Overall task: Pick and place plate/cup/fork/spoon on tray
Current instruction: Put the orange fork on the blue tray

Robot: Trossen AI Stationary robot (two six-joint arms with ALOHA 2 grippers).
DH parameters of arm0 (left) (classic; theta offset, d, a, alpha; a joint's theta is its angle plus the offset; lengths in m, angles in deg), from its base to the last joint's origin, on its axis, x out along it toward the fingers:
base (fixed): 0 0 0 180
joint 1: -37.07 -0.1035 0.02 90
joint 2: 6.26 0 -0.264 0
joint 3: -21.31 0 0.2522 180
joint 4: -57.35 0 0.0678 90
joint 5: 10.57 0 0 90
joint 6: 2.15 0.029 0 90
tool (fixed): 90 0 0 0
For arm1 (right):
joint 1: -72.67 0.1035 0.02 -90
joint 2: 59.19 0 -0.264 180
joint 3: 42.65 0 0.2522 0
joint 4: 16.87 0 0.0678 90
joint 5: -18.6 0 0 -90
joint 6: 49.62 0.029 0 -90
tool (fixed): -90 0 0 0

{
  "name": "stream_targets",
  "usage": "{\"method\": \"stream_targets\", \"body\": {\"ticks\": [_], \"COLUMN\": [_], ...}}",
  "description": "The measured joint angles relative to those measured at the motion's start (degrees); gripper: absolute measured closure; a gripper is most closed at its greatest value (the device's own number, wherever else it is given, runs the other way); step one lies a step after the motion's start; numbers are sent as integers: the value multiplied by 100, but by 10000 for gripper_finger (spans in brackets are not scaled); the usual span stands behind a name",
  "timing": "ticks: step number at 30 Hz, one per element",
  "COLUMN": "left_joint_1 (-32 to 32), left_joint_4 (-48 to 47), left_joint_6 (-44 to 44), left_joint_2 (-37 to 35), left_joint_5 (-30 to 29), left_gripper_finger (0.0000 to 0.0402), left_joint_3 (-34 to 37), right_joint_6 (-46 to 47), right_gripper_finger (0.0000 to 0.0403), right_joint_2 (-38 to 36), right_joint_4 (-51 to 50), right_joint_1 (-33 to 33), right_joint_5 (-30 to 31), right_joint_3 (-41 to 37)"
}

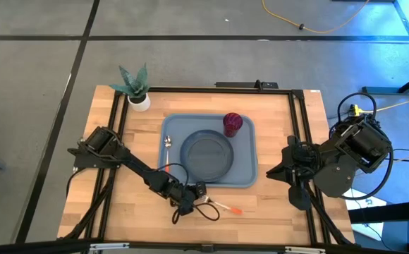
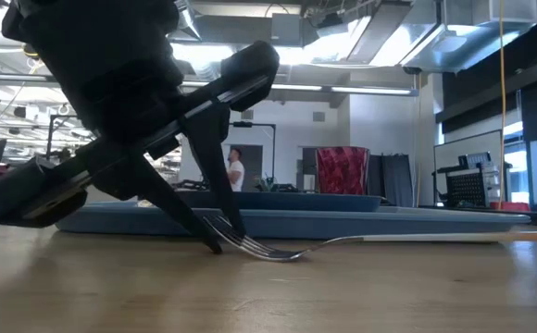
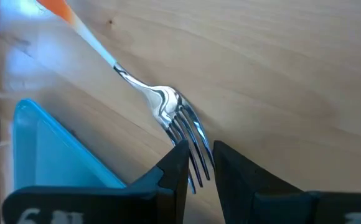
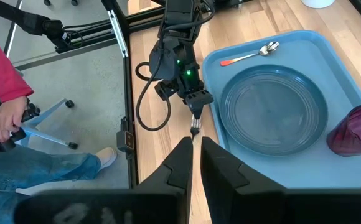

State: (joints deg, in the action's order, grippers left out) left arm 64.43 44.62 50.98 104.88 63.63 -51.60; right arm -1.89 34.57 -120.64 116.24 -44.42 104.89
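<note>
On the tray [image 1: 247,166], plate [image 1: 206,155], cup [image 1: 233,123] and spoon [image 1: 168,146] are sitting, leaving the table's fork [image 3: 168,112], which the left gripper [image 3: 199,158] is straddling, narrowly parted.

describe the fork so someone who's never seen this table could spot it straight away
Find the large light blue-grey rectangular plastic tray in the middle of the wooden table. On the bare wood by the tray's near long edge lies the small metal fork with silver tines and an orange handle, its tines between the open fingers of the left arm's tool. The similar orange-handled spoon lies inside the tray and has a rounded bowl, not tines.
</note>
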Motion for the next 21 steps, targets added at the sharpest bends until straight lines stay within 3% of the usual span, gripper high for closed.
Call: {"method": "stream_targets", "body": {"ticks": [6,10,21], "left_joint_1": [-3,-10,77], "left_joint_4": [-35,-28,-195], "left_joint_6": [48,277,767], "left_joint_2": [10,20,-115], "left_joint_5": [-98,-497,-1331], "left_gripper_finger": [358,394,400], "left_joint_3": [0,0,11], "right_joint_6": [18,225,296], "right_gripper_finger": [368,368,368], "right_joint_2": [0,0,2], "right_joint_4": [0,0,0], "right_joint_1": [0,-1,-2], "right_joint_5": [155,192,196], "right_joint_3": [0,0,0]}}
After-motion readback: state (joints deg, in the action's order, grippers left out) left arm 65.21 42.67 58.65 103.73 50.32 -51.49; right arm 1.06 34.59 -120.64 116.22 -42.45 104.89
